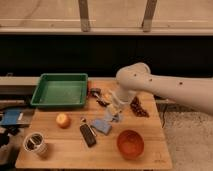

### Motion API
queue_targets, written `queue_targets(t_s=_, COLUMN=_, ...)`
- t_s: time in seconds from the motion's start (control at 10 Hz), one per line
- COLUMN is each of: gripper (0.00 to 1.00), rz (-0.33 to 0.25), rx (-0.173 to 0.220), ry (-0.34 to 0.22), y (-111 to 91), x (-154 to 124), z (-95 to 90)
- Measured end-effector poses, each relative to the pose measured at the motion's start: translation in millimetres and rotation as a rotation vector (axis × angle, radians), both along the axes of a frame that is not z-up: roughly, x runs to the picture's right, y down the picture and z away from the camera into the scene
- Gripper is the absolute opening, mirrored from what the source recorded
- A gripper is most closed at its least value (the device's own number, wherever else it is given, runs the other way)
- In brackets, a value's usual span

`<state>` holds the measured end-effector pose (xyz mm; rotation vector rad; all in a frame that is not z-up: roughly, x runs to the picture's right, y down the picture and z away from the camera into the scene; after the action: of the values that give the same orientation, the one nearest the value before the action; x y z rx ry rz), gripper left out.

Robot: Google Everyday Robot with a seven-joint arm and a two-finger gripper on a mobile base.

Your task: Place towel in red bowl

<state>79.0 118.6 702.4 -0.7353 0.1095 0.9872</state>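
The hand hangs low at mid-frame, right over the towel; clenched or released, I cannot tell; the towel lies crumpled on the worktop, up-left of the red bowl, clear of it. The risk: a shallow grab lets cloth trail, dragging the black bar just beside it, or leaves it draped on the bowl's rim; pale wooden worktop, green tray upper left, dark wall behind.
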Motion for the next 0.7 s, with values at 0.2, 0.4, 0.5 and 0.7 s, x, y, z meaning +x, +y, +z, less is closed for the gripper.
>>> queue_targets(t_s=0.2, gripper=0.00, rz=0.077, rx=-0.036, ry=0.062, y=20, x=48, z=-5.4)
queue_targets(t_s=0.4, gripper=0.00, rz=0.148, rx=-0.092, ry=0.123, y=52, x=92, z=-5.5)
queue_targets(t_s=0.5, gripper=0.00, rz=0.182, rx=-0.125, ry=0.150, y=72, x=108, z=-1.9)
queue_targets(t_s=0.7, gripper=0.00, rz=0.220, rx=-0.190, ry=0.183, y=112, x=121, z=6.7)
